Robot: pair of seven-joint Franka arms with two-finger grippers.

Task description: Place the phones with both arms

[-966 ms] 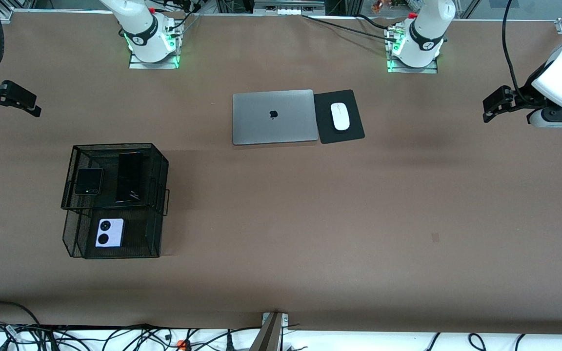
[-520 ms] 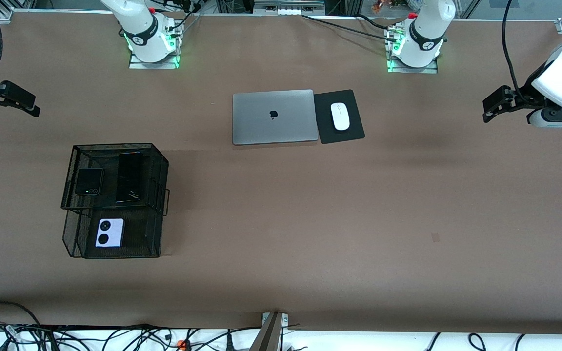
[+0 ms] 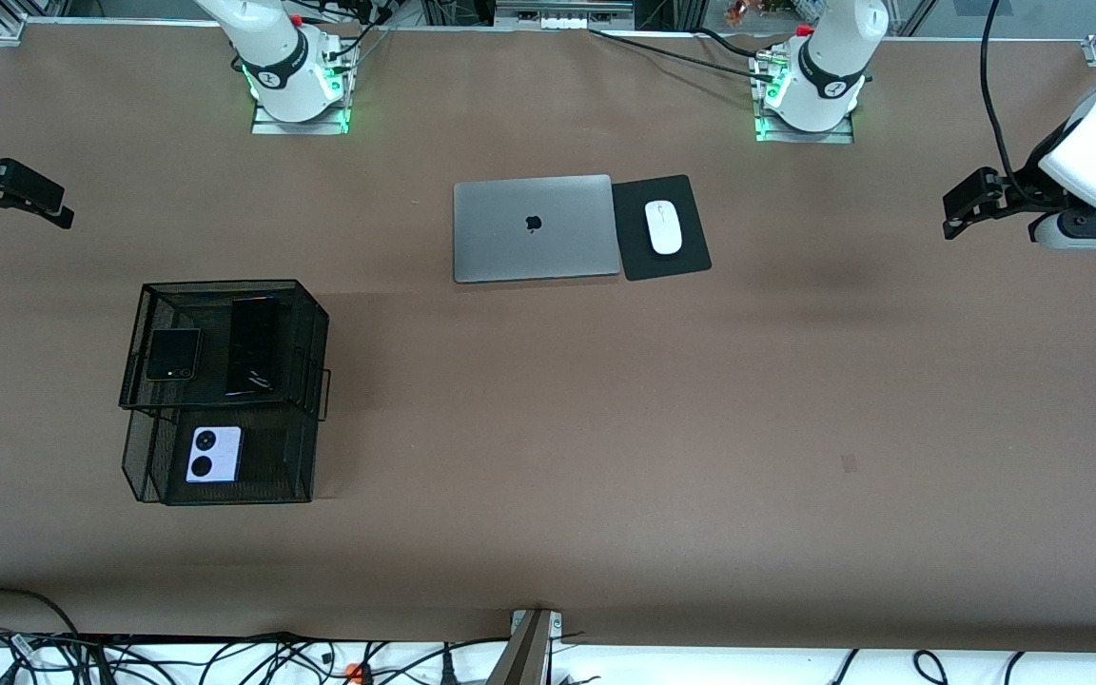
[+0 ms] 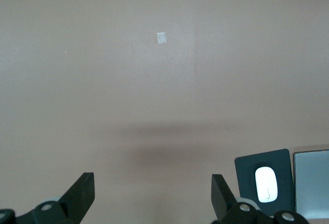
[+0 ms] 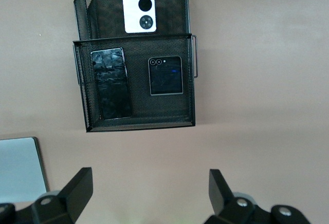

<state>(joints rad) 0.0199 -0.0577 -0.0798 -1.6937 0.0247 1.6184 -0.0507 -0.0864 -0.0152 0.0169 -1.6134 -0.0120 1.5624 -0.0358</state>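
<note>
All three phones lie in a black mesh two-tier rack [image 3: 318, 335] toward the right arm's end of the table. The small black flip phone [image 3: 174, 354] and the long black slab phone [image 3: 253, 345] lie side by side on the upper tier. The lavender-white flip phone [image 3: 214, 454] lies in the lower tier, nearer the front camera. The right wrist view shows all three: the black flip phone [image 5: 165, 75], the slab phone [image 5: 111, 83] and the lavender-white phone [image 5: 140, 13]. My right gripper [image 3: 61, 209] [image 5: 149, 183] is open and empty, held high near the table's end. My left gripper [image 3: 953, 211] [image 4: 152, 183] is open and empty over bare table at the left arm's end.
A closed silver laptop [image 3: 536, 228] lies mid-table near the bases, with a white mouse [image 3: 664, 227] on a black pad [image 3: 676, 262] beside it. The mouse [image 4: 266, 184] also shows in the left wrist view. A small pale mark [image 3: 849, 463] is on the brown tabletop.
My right gripper has drifted slightly toward the right arm's end of the table. The left gripper and the phones have hardly moved.
</note>
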